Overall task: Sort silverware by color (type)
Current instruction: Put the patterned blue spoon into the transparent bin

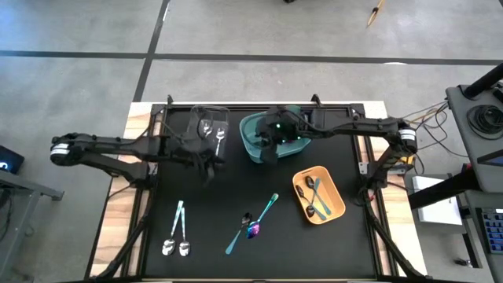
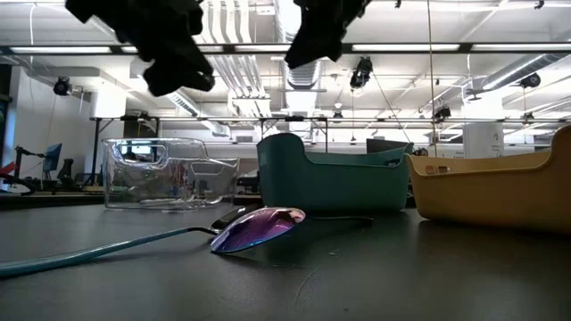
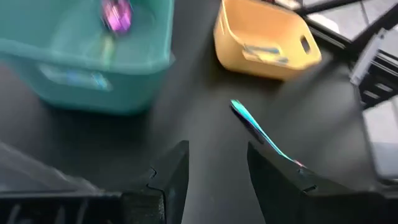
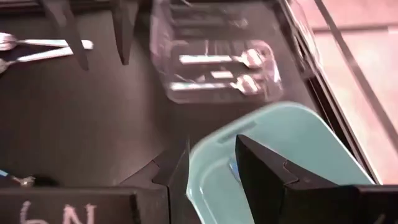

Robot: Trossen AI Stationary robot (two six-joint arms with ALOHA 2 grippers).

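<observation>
A: High view, arms first. Left gripper (image 1: 206, 163) hangs just past the clear bin (image 1: 209, 128), toward the table's (image 1: 354, 236) middle; fingers (image 3: 171, 174) parted, nothing between them. Right gripper (image 1: 271, 145) sits over the teal bin (image 1: 271, 135) near the far edge; jaws partly apart, empty as far as the wrist view shows.

B: Counts?

A: Clear bin: two silver spoons (image 1: 213, 130). Orange bin (image 1: 318, 196), right side: several utensils (image 1: 314, 196), some teal-handled. Loose near the front edge: two silver spoons (image 1: 178, 234) toward the left, one teal-handled piece (image 1: 253, 223) and one purple-blue spoon (image 1: 252, 229) at centre, touching or overlapping.

B: Teal bin?

A: One purple item (image 3: 116, 15) in left wrist view; can't tell more.
</observation>
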